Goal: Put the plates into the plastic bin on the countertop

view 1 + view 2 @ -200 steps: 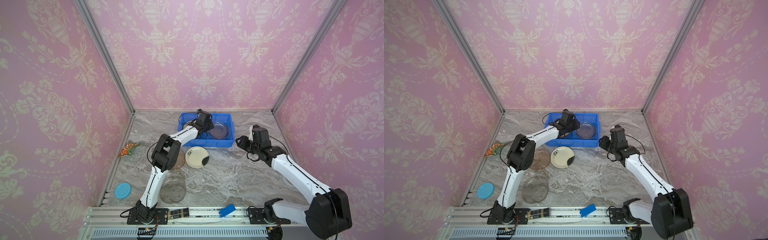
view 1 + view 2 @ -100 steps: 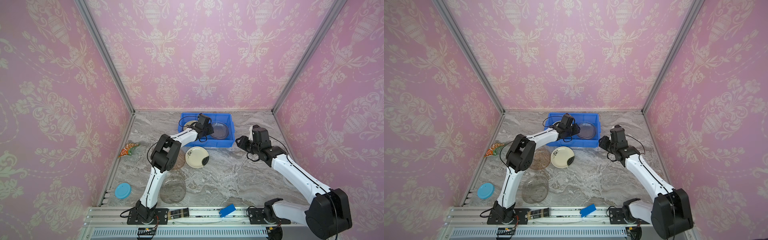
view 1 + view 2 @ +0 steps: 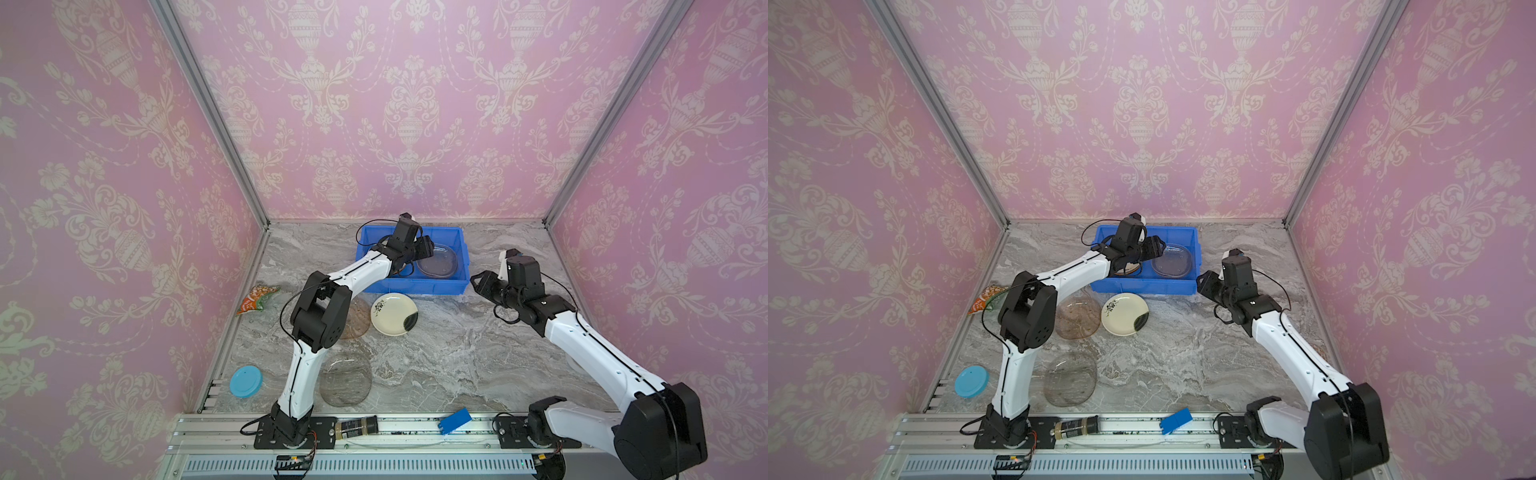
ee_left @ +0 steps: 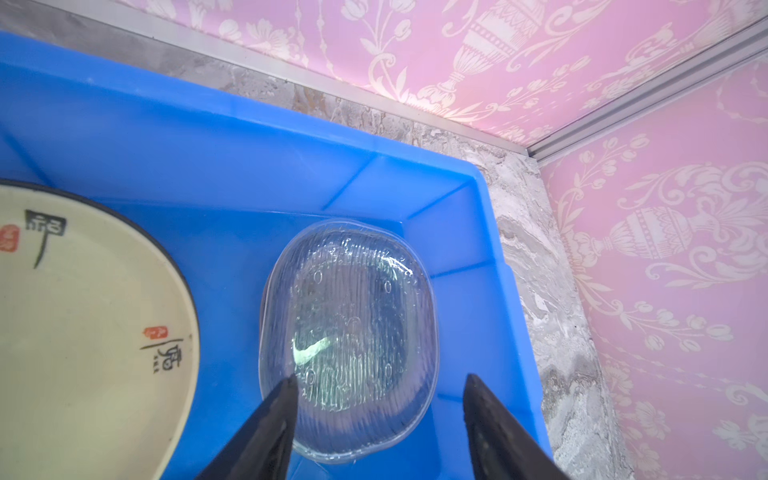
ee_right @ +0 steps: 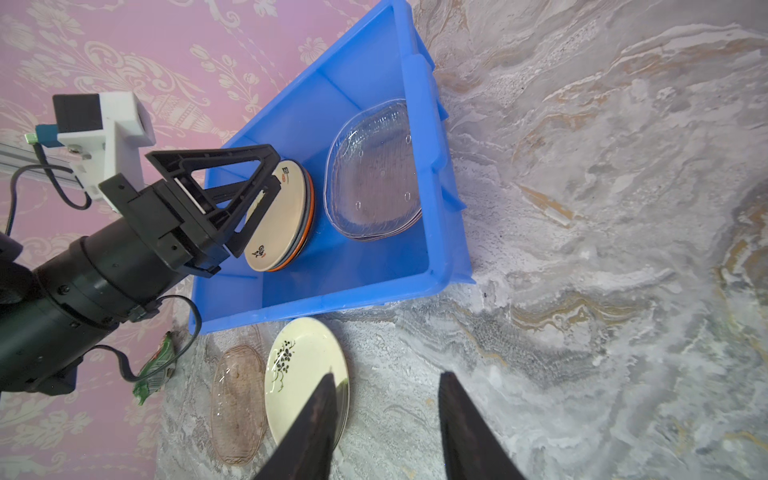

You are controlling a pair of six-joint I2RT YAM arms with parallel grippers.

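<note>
- Starting at the left end effector (image 4: 380, 377), how are its jaws seen?
- They are spread apart and nothing is held. It hangs over the plastic bin (image 4: 249, 137), where the clear glass plate (image 4: 349, 316) lies beyond the tips and the calligraphy plate (image 4: 83, 311) beside them. The right end effector (image 5: 388, 374) is also released, above the surface (image 5: 582, 291), near the floral plate (image 5: 303, 365).
- How will the plates outside probably handle?
- They are judged stiff, smooth, breakable and rather heavy. The floral plate, the amber glass plate (image 5: 237, 407) and the smoky glass plate (image 3: 347, 380) lie flat on the surface, so the rim should be taken, one jaw under the edge. A slip is to be expected on glass.
- What is shown by one view only?
- The stack (image 5: 305, 232) under the calligraphy plate, with an orange rim, is shown clearly only by the right wrist view. The smoky glass plate is seen only in both top views.
</note>
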